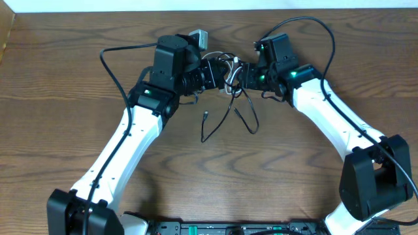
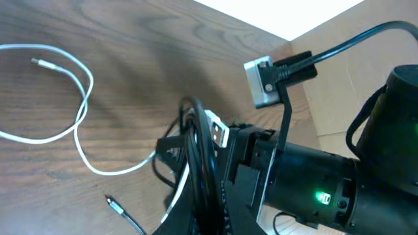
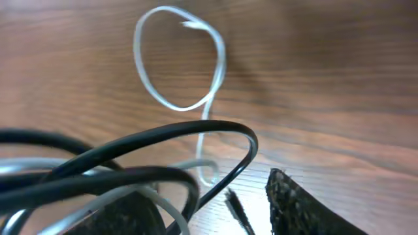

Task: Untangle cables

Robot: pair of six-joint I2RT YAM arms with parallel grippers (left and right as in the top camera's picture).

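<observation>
The tangle (image 1: 228,75) sits between both grippers, equally near each. The left gripper (image 1: 212,72) is pinched shut on it. The right gripper (image 3: 206,196) has its fingers (image 3: 294,202) spread, with the black cable (image 3: 170,130) looping between them.

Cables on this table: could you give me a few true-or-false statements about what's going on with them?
One black cable and one white cable are here. True.
The white cable curls into a loop. True.
The two cables lie neatly apart. False: they are tangled together.
The table is glass. False: it is wood.
The right claw is clamped shut. False: its fingers stand apart.
</observation>
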